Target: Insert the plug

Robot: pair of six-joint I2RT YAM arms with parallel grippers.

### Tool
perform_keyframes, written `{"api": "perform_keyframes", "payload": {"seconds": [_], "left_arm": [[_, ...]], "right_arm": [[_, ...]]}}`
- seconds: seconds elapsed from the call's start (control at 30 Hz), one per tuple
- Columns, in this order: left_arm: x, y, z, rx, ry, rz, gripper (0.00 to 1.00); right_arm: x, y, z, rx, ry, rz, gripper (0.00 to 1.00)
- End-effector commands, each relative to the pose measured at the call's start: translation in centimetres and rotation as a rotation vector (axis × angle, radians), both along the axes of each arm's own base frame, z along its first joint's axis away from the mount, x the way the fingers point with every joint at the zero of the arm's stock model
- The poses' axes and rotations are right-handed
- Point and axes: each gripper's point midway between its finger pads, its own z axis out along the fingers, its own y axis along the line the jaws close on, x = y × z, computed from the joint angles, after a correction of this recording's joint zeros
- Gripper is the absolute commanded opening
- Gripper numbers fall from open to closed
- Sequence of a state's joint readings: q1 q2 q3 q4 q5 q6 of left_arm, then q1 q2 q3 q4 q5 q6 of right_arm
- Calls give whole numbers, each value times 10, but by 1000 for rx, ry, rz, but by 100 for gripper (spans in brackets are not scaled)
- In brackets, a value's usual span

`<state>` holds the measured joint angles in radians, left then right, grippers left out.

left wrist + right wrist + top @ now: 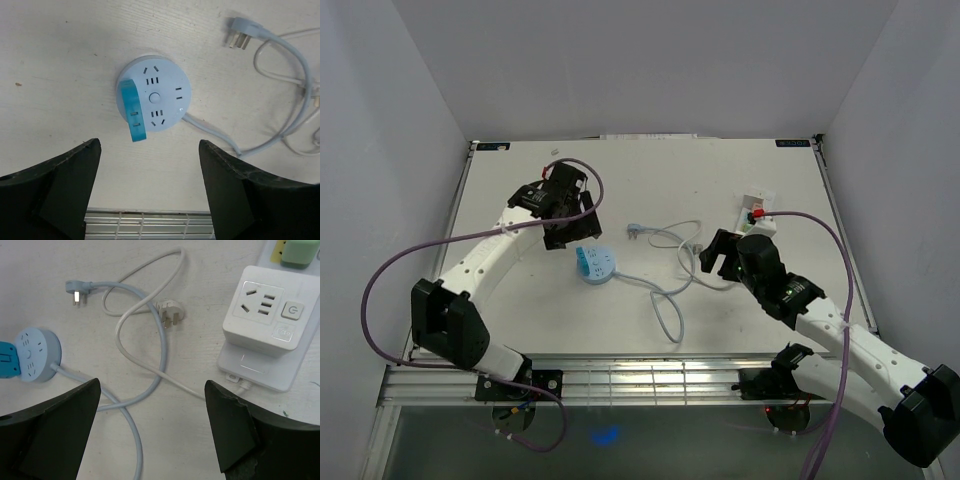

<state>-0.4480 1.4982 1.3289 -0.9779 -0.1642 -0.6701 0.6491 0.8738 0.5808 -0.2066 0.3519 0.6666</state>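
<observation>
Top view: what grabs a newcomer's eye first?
The round pale-blue socket hub with its bright blue tab, left of centre, stands out first. From it a tangle of cable sprawls rightward, with a grey plug and a white plug lying loose. The white power strip sits right of centre.

Round socket (pixel 165 90): pale blue, dark slots
Side block (pixel 132 112): bright turquoise
Loose plug (pixel 245 31): blue-grey
Second plug (pixel 170 312): white
Power strip (pixel 265 335): white
Adapter (pixel 297 251): mint green
Table (pixel 60 60): off-white
</observation>
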Motion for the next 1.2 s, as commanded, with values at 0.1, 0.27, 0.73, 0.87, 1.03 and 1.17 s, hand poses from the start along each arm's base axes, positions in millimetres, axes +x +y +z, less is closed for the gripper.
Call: {"api": "perform_keyframes", "payload": {"seconds": [0.1, 0.27, 0.73, 0.87, 1.03, 1.17], "left_arm": [[-8, 5, 53, -95, -243, -21, 96], [-17, 11, 62, -189, -444, 0, 98], [-65, 38, 106, -422, -945, 27, 98], [-74, 46, 111, -440, -998, 42, 98], [-72, 46, 106, -425, -957, 56, 98], [-69, 43, 100, -408, -912, 53, 98]], "right_arm": [[11, 3, 60, -67, -210, 116, 89], [5, -21, 84, -99, -331, 64, 89], [-13, -64, 77, -130, -412, -62, 89], [-14, -65, 77, -133, -413, -65, 89], [-14, -65, 76, -131, -410, -64, 89], [-15, -64, 77, -117, -411, -61, 90]]}}
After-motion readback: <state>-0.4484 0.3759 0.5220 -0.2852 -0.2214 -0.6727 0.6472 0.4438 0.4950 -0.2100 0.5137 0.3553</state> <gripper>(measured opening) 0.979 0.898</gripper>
